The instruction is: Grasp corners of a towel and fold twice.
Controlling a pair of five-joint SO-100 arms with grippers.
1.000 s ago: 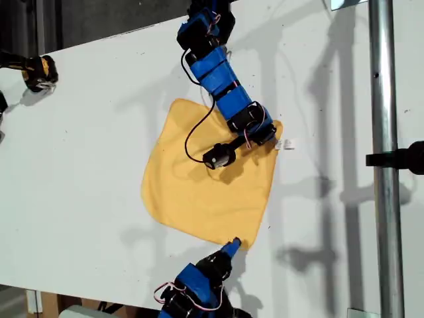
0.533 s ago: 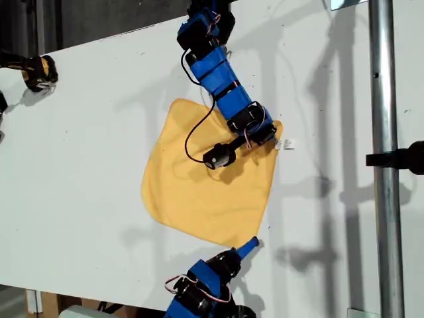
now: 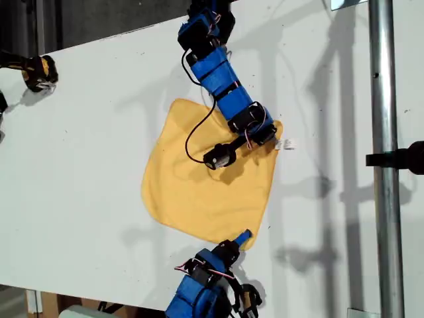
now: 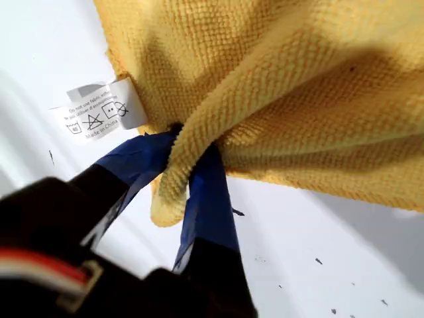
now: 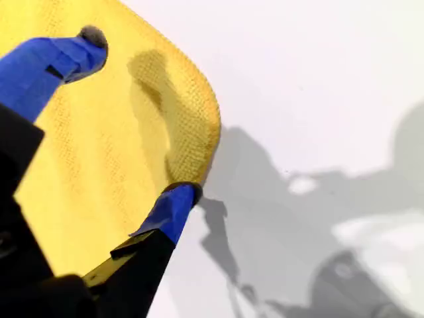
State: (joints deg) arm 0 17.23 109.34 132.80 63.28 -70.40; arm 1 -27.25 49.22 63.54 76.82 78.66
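Observation:
The yellow-orange towel (image 3: 205, 179) lies spread flat on the white table (image 3: 86, 165). Its white tag (image 3: 287, 144) sticks out at the corner toward the exterior view's right. My first gripper (image 3: 268, 136) is at that corner. In the first wrist view my first gripper (image 4: 189, 142) is shut on the towel's corner (image 4: 169, 199), right beside the tag (image 4: 99, 110). My second gripper (image 3: 242, 237) is at the towel's near corner. In the second wrist view my second gripper (image 5: 136, 114) is open, one finger over the cloth and one at the edge of the rounded corner (image 5: 202, 112).
A vertical metal pole (image 3: 384, 159) with a black clamp (image 3: 404, 158) stands at the exterior view's right. A yellow-and-black object (image 3: 36, 71) sits at the exterior view's upper left. The table's near edge runs just behind the second arm's base.
My second gripper swung out past the near corner toward the exterior view's right, then came back over that corner. The first arm and the towel have not moved.

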